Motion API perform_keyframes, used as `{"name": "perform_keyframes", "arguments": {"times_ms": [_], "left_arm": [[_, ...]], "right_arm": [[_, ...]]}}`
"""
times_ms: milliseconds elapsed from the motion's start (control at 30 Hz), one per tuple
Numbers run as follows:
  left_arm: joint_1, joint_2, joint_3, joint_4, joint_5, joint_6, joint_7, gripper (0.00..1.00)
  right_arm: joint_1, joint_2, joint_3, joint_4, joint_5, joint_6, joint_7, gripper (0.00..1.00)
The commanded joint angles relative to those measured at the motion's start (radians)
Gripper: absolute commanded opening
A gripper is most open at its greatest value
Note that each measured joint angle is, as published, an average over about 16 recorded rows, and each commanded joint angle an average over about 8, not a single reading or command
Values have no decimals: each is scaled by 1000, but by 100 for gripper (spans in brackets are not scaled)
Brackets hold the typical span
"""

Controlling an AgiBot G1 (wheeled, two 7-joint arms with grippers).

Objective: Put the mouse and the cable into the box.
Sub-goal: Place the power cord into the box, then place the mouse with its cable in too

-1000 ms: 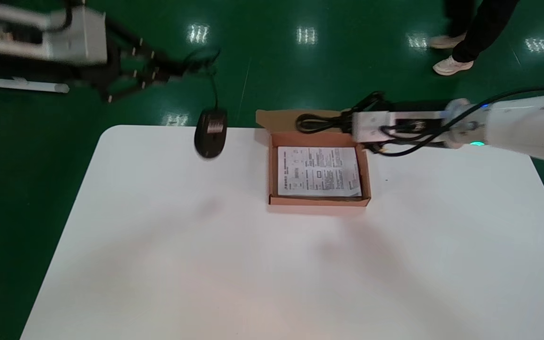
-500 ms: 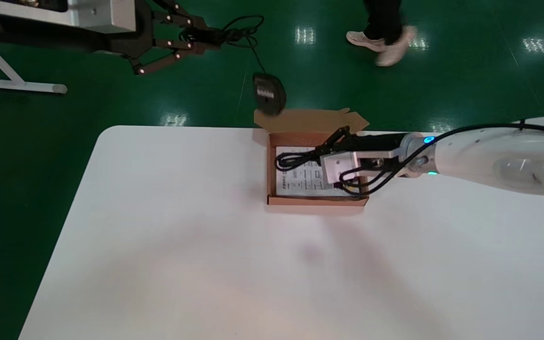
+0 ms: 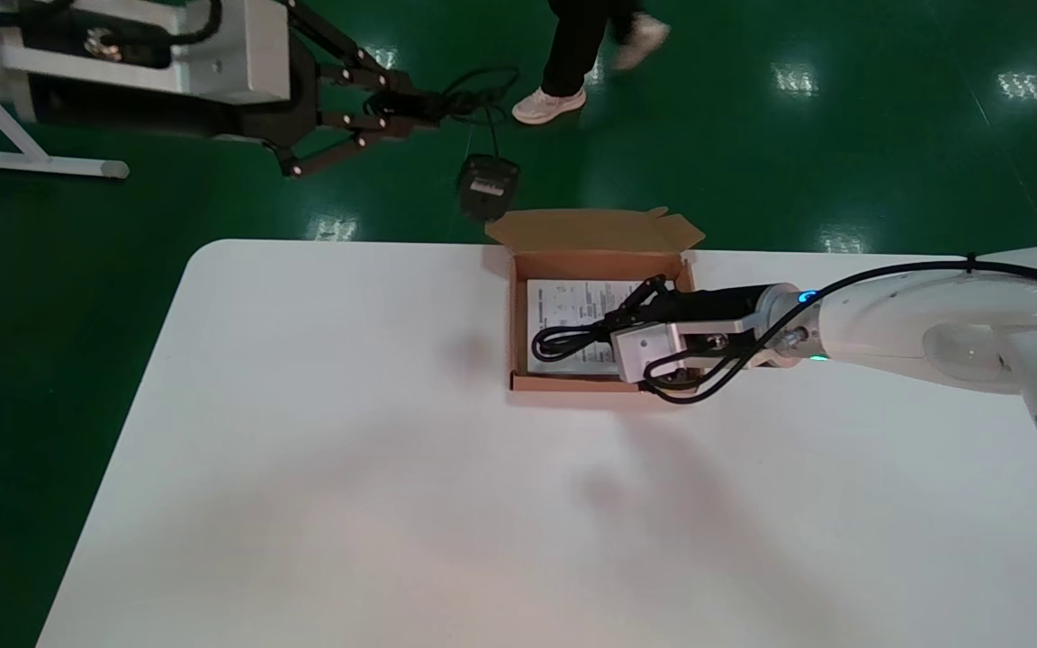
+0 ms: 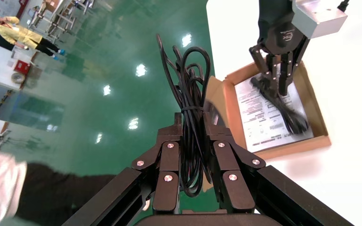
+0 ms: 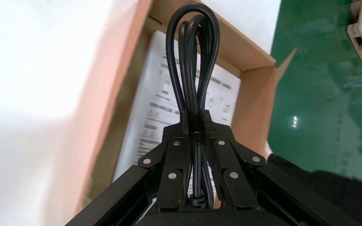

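While the right gripper (image 3: 626, 312) is clamped on the looped cable (image 3: 560, 342) over the box (image 3: 604, 383) — its wrist view shows the jaws pinching it — the left gripper (image 3: 410, 105) pinches the bundled mouse cord (image 4: 191, 89). The head view shows the mouse (image 3: 485, 184), dangling beyond the far edge of the table (image 3: 347, 450). Half a second ago the cable sat nearer the box's far wall.

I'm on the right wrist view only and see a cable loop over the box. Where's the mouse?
Observer: The mouse hangs in the air by its cord, just left of the box's open flap.
Operator: What's holding it?
Observer: The left gripper, jaws shut on the bundled mouse cord.
Operator: Is my cable inside the walls?
Observer: From the head view, yes. The right gripper holds the cable over the leaflet.
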Motion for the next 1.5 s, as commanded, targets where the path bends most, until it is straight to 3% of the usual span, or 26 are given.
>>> {"name": "perform_keyframes", "arguments": {"times_ms": [33, 467, 667, 1000, 1200, 1500], "left_arm": [[3, 6, 0, 9, 0, 1, 5, 0], [85, 82, -15, 72, -27, -22, 44, 0], [143, 136, -26, 114, -42, -138, 63, 0], [243, 229, -36, 139, -57, -337, 86, 0], [349, 261, -54, 63, -95, -448, 49, 0], [479, 264, 17, -105, -112, -443, -81, 0]], "right_arm": [[2, -3, 1, -8, 1, 0, -7, 100], [78, 111, 44, -64, 61, -36, 64, 100], [126, 191, 47, -94, 67, -69, 121, 100], [186, 310, 31, -90, 46, -67, 133, 100], [200, 381, 17, -92, 27, -69, 139, 100], [207, 450, 2, -84, 7, -80, 146, 100]]}}
